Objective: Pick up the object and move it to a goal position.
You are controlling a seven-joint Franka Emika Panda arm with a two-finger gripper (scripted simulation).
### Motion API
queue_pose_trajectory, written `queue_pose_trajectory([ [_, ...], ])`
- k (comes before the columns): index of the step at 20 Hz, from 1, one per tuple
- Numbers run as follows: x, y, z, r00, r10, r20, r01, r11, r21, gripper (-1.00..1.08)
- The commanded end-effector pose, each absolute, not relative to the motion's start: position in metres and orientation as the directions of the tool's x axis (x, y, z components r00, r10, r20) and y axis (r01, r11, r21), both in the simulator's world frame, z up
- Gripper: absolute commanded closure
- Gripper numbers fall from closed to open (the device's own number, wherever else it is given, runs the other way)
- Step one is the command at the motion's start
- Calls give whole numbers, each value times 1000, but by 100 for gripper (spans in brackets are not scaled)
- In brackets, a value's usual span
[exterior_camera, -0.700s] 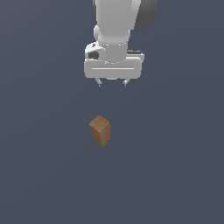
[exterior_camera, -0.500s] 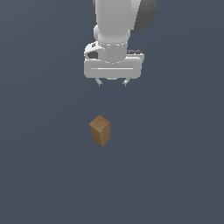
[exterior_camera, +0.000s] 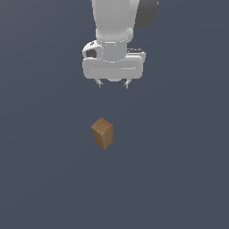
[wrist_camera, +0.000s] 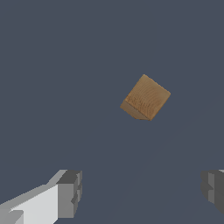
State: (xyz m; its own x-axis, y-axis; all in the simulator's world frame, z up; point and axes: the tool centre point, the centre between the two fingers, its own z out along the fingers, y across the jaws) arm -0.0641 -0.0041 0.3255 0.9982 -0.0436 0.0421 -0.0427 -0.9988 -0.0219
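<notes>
The object (exterior_camera: 102, 133) is a small tall block of brown wood grain with a lighter tan top. It stands upright on the dark grey floor, turned corner-on to the exterior view. It also shows in the wrist view (wrist_camera: 146, 97), seen from above. My white gripper (exterior_camera: 112, 84) hangs above and behind the block, apart from it. Its two short dark fingertips (wrist_camera: 70, 193) stand wide apart and hold nothing.
A flat dark grey floor (exterior_camera: 179, 170) runs all around the block. No other objects or edges show in either view.
The gripper has shifted slightly toward the exterior view's left. The block has not moved.
</notes>
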Motion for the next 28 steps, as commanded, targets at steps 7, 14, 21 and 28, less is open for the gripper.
queue_pose_trajectory([
  [7, -56, -8, 316, 994, -99, 37, -98, -995, -26, -92],
  [14, -36, -17, 291, 973, -228, 24, -227, -973, -29, -92],
  [21, -10, -33, 251, 909, -418, 8, -417, -908, -24, -92],
  [28, 8, -48, 215, 830, -557, 1, -557, -830, -10, -92],
])
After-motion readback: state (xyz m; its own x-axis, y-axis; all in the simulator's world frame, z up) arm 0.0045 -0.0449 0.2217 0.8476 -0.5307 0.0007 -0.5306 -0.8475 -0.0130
